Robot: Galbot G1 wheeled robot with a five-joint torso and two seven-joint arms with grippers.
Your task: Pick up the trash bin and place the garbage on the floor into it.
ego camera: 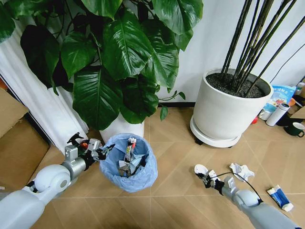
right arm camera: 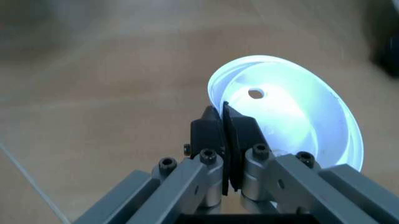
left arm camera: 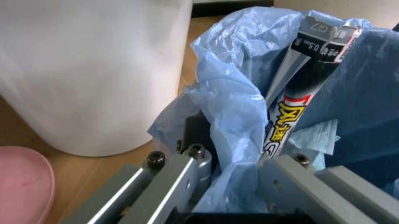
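Risk first of a tipped trash bin (ego camera: 129, 164), held up off the floor (ego camera: 176, 191) at centre-left before the white plant pot (ego camera: 121, 128), gripped merely at the rim by the left gripper (ego camera: 104, 151), fingers (left arm camera: 190, 161) pinching wall and blue liner together (thin plastic, likely to slide). Then of a dropped white lid (right arm camera: 293, 109), right of the bin, clamped at its edge by the right gripper (right arm camera: 223, 122). Still loose farther right: a paper wad (ego camera: 241, 170) and a blue-white packet (ego camera: 279, 197).
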